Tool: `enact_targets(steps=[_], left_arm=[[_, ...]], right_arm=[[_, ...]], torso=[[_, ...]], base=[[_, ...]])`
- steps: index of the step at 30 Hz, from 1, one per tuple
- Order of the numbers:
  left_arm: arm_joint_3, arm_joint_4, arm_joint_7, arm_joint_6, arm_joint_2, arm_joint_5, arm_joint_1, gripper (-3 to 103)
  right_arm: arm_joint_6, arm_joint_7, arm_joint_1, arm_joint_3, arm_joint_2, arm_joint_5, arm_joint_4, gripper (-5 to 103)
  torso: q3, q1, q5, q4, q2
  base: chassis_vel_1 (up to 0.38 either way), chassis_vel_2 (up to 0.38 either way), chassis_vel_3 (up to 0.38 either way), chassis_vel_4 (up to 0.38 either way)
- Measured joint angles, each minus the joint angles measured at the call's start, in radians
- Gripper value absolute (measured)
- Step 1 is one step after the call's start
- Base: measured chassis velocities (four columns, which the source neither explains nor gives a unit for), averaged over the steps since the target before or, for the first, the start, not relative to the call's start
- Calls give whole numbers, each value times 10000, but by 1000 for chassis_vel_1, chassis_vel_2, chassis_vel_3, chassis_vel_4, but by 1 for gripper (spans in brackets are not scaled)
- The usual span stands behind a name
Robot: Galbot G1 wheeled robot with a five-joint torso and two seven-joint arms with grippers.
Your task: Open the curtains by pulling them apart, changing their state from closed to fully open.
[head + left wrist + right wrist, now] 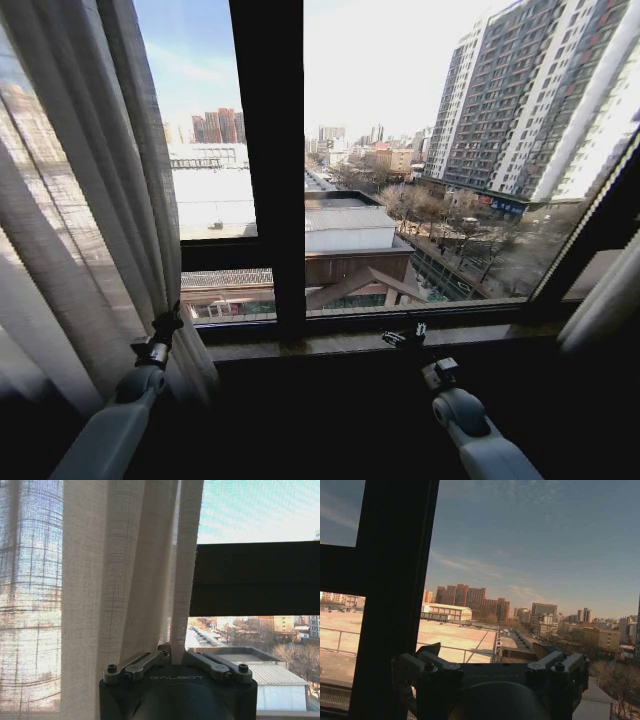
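Note:
The left curtain (70, 200) is a sheer white pleated panel gathered at the left side of the window. My left gripper (165, 325) is shut on its inner edge low down. In the left wrist view the fingers (150, 659) meet on a cream fold of the curtain (125, 580). The right curtain (605, 300) hangs bunched at the far right edge. My right gripper (405, 338) hovers just above the windowsill, near the middle, well left of that curtain. Its fingers (412, 666) are spread wide with nothing between them.
A dark vertical window post (267, 160) and a crossbar (215, 253) divide the glass. The dark windowsill (330, 343) runs below both grippers. City buildings lie beyond the uncovered glass.

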Motion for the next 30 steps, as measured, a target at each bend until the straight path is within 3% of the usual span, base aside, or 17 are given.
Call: enact_targets(steps=[30], left_arm=[[-265, -282, -182, -188, -122, 141, 444, 0]], right_arm=[[0, 0, 0, -1, 0, 0, 0, 100]], torso=[[0, 1, 0, -2, 0]], base=[[351, 342, -347, -341]])
